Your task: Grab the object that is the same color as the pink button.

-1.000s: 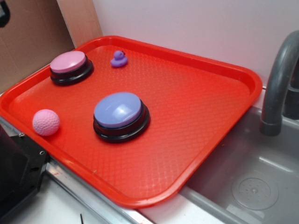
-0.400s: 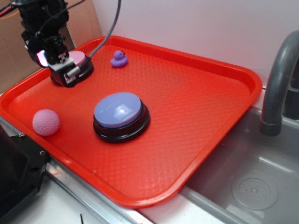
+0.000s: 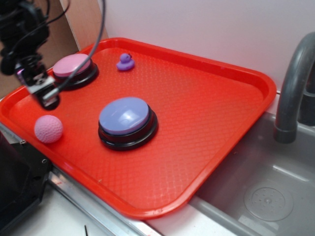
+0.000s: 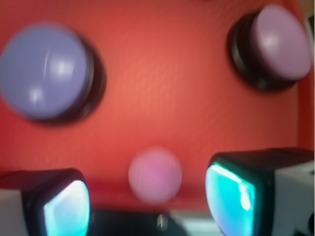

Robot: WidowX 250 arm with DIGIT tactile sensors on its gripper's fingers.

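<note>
Tool (image 3: 44,96) spread above golf ball (image 3: 48,129) near tray rim (image 3: 19,129).

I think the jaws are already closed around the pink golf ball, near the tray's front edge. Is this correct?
Not quite. The gripper is open and holds nothing. In the wrist view the pink golf ball shows free between the spread jaws. It does lie near the red tray's front edge.

The tray (image 3: 211,113) is showing bright red with a fine diamond texture, and the golf ball (image 3: 48,129) is sitting pale pink and dimpled, matching the pink button (image 3: 73,65) with its pink dome on a black base. The larger button (image 3: 125,116) is showing lavender-blue over black, the duck (image 3: 125,62) purple, the sink (image 3: 266,196) and faucet (image 3: 295,83) grey, and the end effector (image 4: 147,196) pads (image 4: 229,196) are glowing turquoise in black frames.
</note>
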